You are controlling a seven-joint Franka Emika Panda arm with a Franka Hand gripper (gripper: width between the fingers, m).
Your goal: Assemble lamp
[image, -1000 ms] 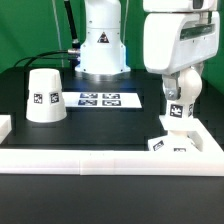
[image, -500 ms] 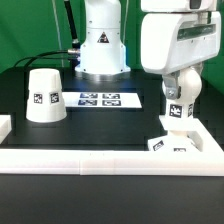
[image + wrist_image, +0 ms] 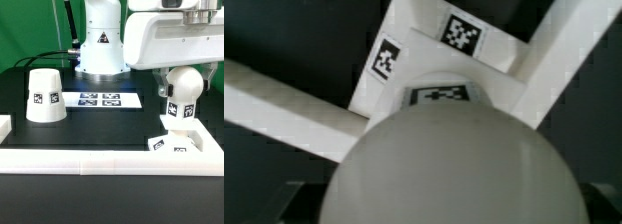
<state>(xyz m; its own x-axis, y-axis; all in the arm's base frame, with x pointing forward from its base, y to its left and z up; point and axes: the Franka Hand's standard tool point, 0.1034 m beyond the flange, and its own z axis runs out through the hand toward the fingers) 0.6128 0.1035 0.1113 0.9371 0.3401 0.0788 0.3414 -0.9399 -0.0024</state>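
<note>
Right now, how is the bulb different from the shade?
The bulb is round; the shade is a flat-topped cone. The shade is bigger than the bulb. The shade stands alone on the exterior view's left; the bulb is above the base on its right. Both are white with tags.

No words or numbers read; only square tags on shade (image 3: 44,95), bulb (image 3: 183,92), base (image 3: 170,141), marker board (image 3: 100,100).

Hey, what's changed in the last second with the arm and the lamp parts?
The arm turned its gripper in place and fills more of the picture; the bulb it holds seems no higher above the base. The shade and marker board stayed put.
</note>
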